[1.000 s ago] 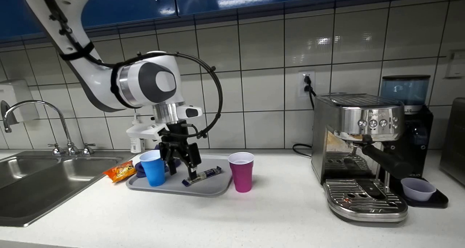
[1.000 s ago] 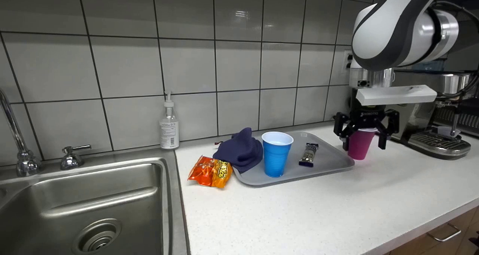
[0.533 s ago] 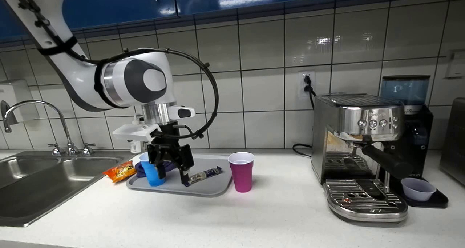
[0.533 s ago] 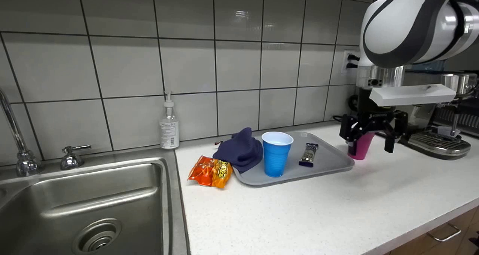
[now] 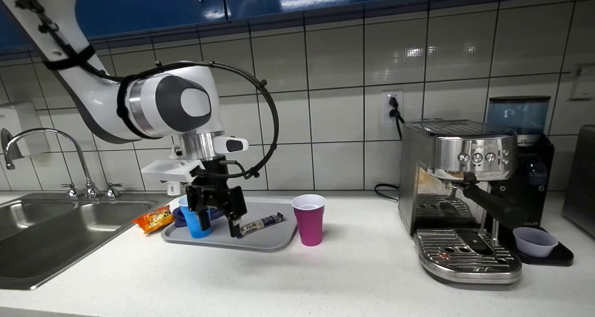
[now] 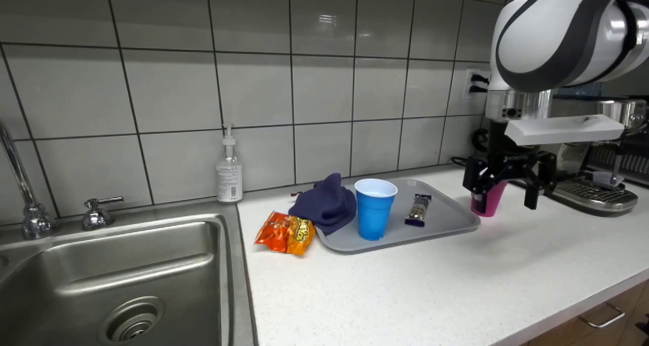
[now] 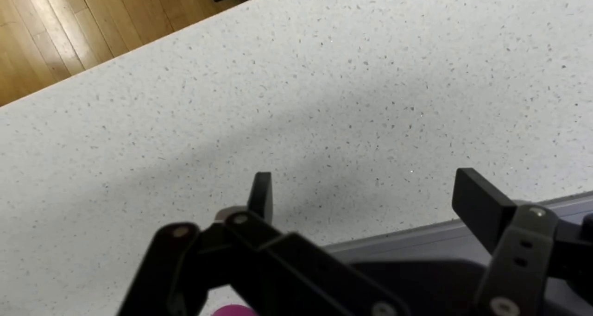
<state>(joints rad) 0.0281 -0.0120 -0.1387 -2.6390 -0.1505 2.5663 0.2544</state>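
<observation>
Grey and flat, one tray [image 6: 451, 219] lies on the white speckled tabletop [image 6: 405, 285], and one pink cup [image 5: 308, 223] stands upright just beyond the tray's three o'clock end, as both exterior views show. One claw [image 7: 366, 191] hangs above the tabletop near these two, its two fingers [image 7: 482, 209] spread wide apart, with hold of nothing. In the wrist view, tabletop shows through the gap, the tray lies toward four o'clock and a sliver of the pink cup toward seven. With the tray as the dial's centre in an exterior view, one blue cup [image 6: 375, 216], making two cups in all, stands upright on it toward nine o'clock, and one wrapped bar [image 6: 418, 210] lies on it toward three. One dark blue cloth [image 6: 327, 204] is heaped at the tray's nine o'clock end, and one crumpled orange packet [image 6: 285, 233] lies just beside it, between eight and nine. Further out, one pump bottle [image 6: 229, 178] stands upright between nine and ten. In an exterior view, one sink [image 5: 109, 219] with two basins lies at nine o'clock and one espresso machine [image 5: 444, 205] stands well apart at three, with one small pale bowl [image 5: 535, 242] at the machine's four o'clock.
</observation>
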